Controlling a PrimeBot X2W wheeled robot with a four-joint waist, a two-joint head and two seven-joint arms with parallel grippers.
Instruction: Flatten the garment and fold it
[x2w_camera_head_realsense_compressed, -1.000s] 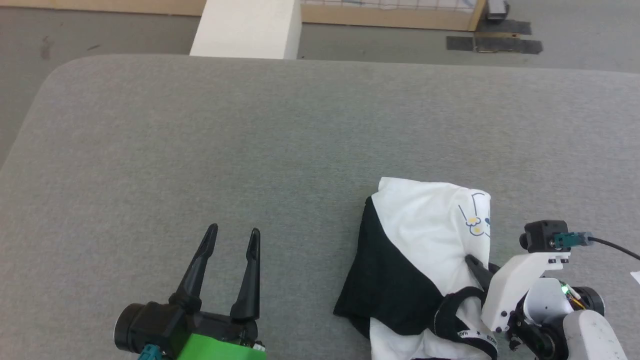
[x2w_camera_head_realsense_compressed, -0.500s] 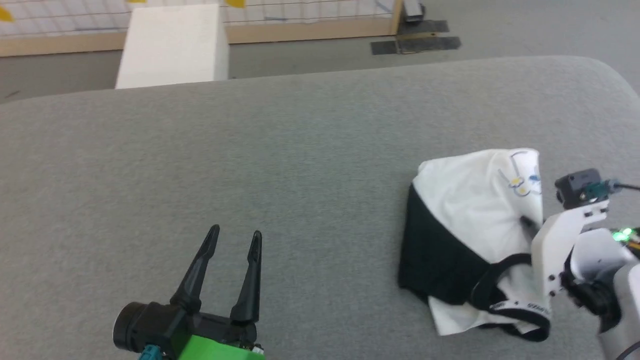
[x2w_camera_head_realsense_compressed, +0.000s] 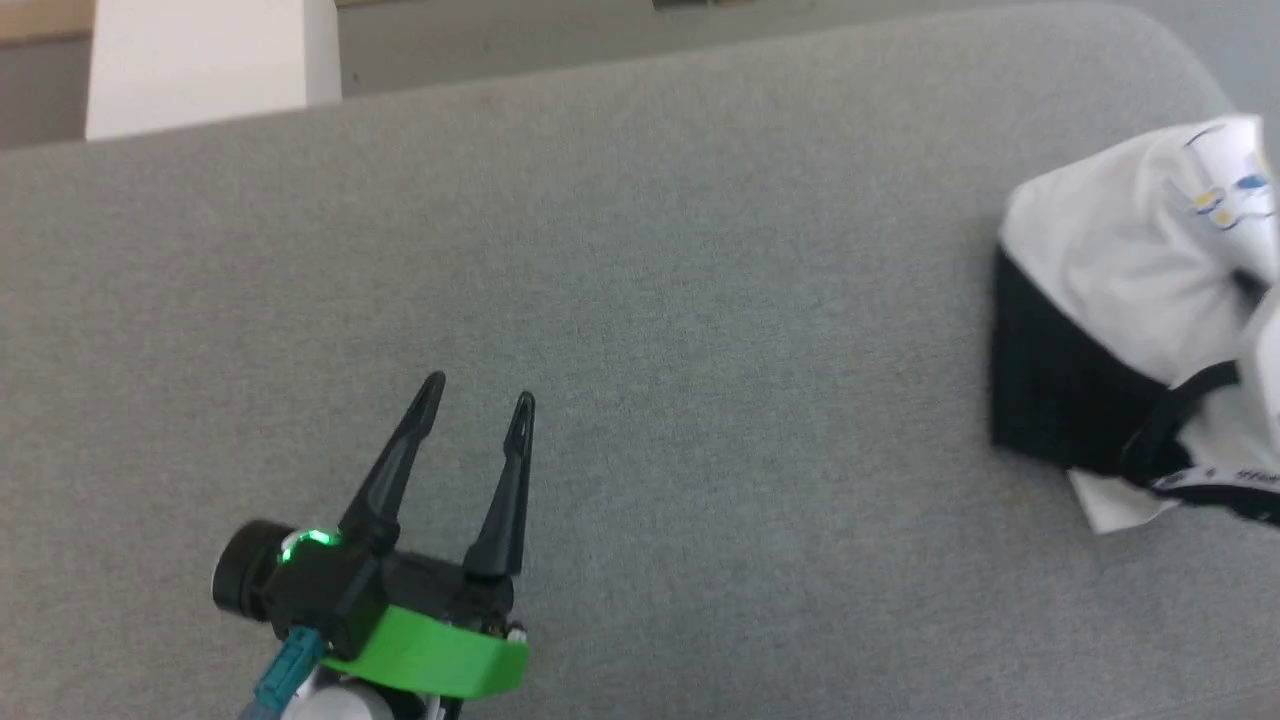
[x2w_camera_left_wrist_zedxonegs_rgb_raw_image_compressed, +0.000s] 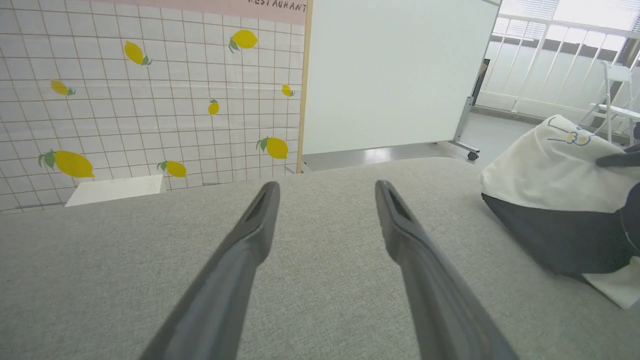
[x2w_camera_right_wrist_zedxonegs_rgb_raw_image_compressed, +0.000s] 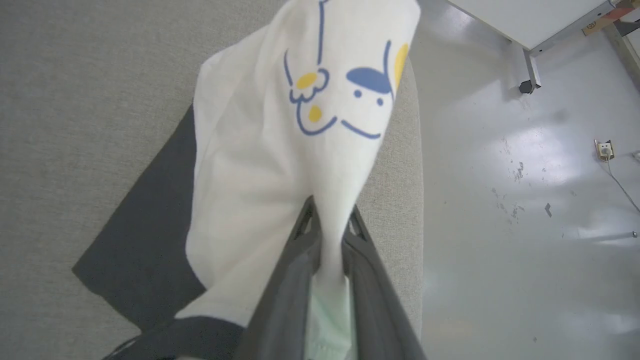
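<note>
My left hand (x2w_camera_head_realsense_compressed: 479, 390) is over the grey desk (x2w_camera_head_realsense_compressed: 700, 250), low left in the head view. Its fingers are spread wide and hold nothing. The garment (x2w_camera_head_realsense_compressed: 1110, 260) is bunched up at the desk's right end, well apart from that hand, with bare desk cloth between them. The white part is drawn up into a peak and the black band below it lies on the desk. A black-trimmed edge with small lettering trails on the near side.

My right hand (x2w_camera_right_wrist_zedxonegs_rgb_raw_image_compressed: 331, 207) is pinched almost closed on a fold of the white cloth, and the fold runs down between its two fingers. A blue and yellow cartoon print shows on the white just past the grip. The garment lies close to the desk's rounded edge, with shiny grey floor (x2w_camera_right_wrist_zedxonegs_rgb_raw_image_compressed: 500, 200) right beyond it and a socket (x2w_camera_right_wrist_zedxonegs_rgb_raw_image_compressed: 605, 148) with a cable there.

Past the desk's far edge I see a white box (x2w_camera_head_realsense_compressed: 200, 60), a lemon-print tiled panel (x2w_camera_left_wrist_zedxonegs_rgb_raw_image_compressed: 150, 100), a wheeled white board (x2w_camera_left_wrist_zedxonegs_rgb_raw_image_compressed: 395, 75) and a white chair (x2w_camera_left_wrist_zedxonegs_rgb_raw_image_compressed: 617, 85) by a railing.
</note>
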